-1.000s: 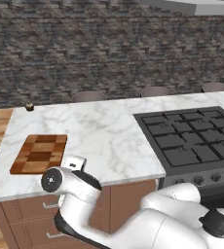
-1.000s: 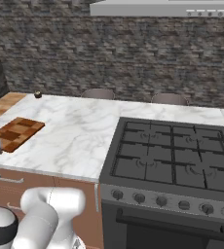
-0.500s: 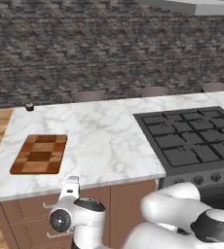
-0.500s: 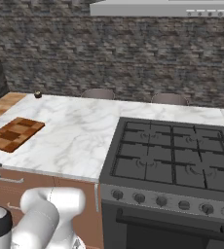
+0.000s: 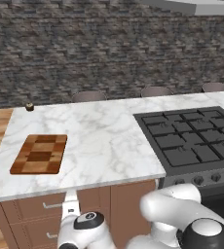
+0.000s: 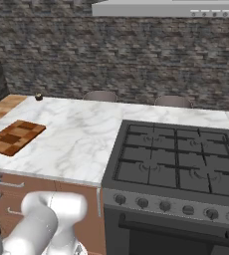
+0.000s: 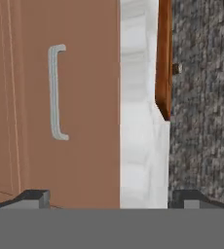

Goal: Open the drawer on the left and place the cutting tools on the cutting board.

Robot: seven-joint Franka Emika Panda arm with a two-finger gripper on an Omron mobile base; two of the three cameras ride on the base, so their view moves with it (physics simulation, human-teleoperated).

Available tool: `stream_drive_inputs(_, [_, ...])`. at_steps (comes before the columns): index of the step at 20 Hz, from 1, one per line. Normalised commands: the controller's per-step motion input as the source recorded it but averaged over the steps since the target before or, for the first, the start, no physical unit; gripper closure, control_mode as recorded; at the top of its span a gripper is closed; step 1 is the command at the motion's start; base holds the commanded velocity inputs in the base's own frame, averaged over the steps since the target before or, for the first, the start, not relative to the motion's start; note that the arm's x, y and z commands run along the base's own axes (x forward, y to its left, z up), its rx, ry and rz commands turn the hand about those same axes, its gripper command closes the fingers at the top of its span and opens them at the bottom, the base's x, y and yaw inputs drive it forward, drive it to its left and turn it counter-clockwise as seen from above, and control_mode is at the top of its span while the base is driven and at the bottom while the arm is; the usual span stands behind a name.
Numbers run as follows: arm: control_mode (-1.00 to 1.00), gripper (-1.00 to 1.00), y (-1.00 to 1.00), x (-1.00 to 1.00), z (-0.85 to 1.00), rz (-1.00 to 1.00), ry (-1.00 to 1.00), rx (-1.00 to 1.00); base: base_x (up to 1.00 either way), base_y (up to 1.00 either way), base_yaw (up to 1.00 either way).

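Down below the counter's lip, the gripper (image 7: 109, 197) hangs in front of the drawer (image 7: 53, 97), whose front sits flush and closed, so nothing of the job looks done yet: the drawer is unopened, the cutting tools are presumably shut inside where I cannot see them, and both must yet reach the board. The two dark finger tips (image 7: 31, 198) stand as wide apart as they go, with nothing between them and nothing touched. Ahead of the hand and off toward one tip lies the thin silver bar handle (image 7: 56, 92), apart from the fingers and not yet framed between them; I judge the hand must shift across to straddle it before it can close and pull. Beyond the drawer front, toward the other tip, runs the pale marble edge of the countertop (image 7: 138, 112). Farther out and up on that counter, the checkered cutting board (image 5: 40, 154) lies flat near its end, bare of any tool. A small dark knob-like object (image 5: 29, 107) rests past the board by the stone wall (image 5: 109, 53), and the black stove (image 5: 192, 141) sits well off to the far side.
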Motion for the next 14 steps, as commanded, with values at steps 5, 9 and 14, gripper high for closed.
stream_drive_inputs(5, [-1.00,-1.00,0.59,0.00,-0.24,-0.05,-0.08,-0.21,0.00,0.00,0.00])
stream_drive_inputs(9, [-1.00,-1.00,0.59,0.13,-0.19,-0.14,-0.02,-0.08,0.00,0.00,0.00])
stream_drive_inputs(14, [-1.00,-1.00,0.12,0.08,-0.06,-0.04,0.01,0.00,0.00,0.00,0.00])
